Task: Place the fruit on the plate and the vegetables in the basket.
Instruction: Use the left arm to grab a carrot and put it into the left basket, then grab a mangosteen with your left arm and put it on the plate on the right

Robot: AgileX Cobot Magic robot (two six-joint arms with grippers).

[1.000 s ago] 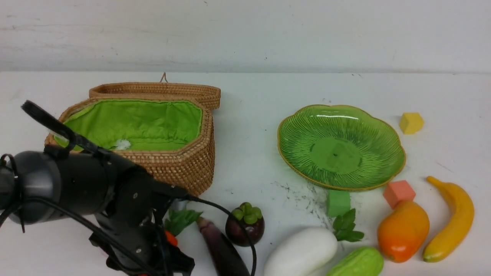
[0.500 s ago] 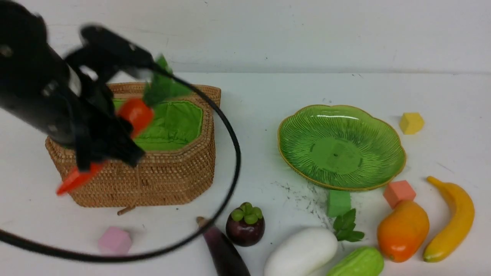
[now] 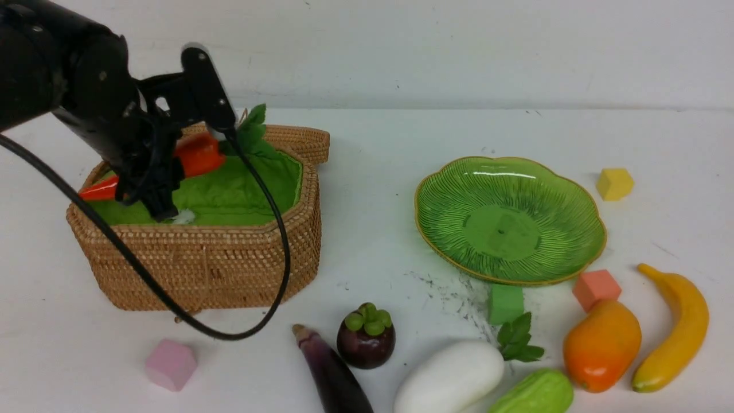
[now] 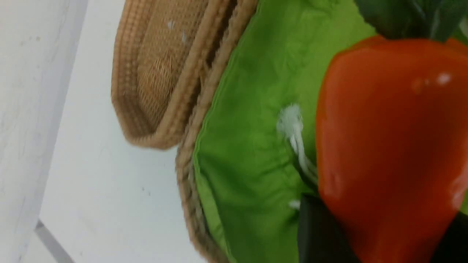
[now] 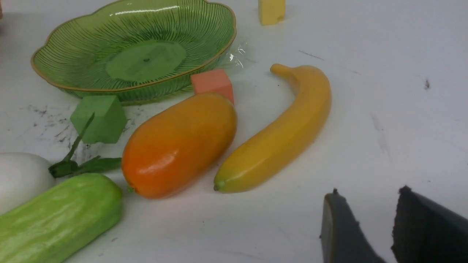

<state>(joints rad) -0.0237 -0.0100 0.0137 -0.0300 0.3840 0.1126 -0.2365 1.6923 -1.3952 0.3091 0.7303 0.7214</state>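
Observation:
My left gripper [image 3: 152,175] is shut on the orange carrot [image 3: 198,155], holding it tilted just above the green lining of the open basket [image 3: 212,264]. The left wrist view shows the carrot [image 4: 384,146] between dark fingers [image 4: 318,233]. The green plate [image 3: 510,218] is empty. Along the table's front lie the eggplant [image 3: 332,373], mangosteen [image 3: 366,343], white radish [image 3: 450,378], cucumber [image 3: 533,393], mango [image 3: 602,346] and banana [image 3: 679,330]. My right gripper [image 5: 369,190] shows only in its wrist view, open and empty above bare table beside the banana [image 5: 281,135].
Foam cubes lie about: pink [image 3: 170,364] in front of the basket, green [image 3: 506,303] and salmon [image 3: 596,288] by the plate's near rim, yellow [image 3: 615,183] at the far right. The basket's lid [image 3: 287,137] hangs open behind it. The left arm's cable [image 3: 275,246] loops over the basket's front.
The left arm has lifted the carrot from the table's front edge, carried it up over the basket and lowered it into the opening. The other objects have not moved.

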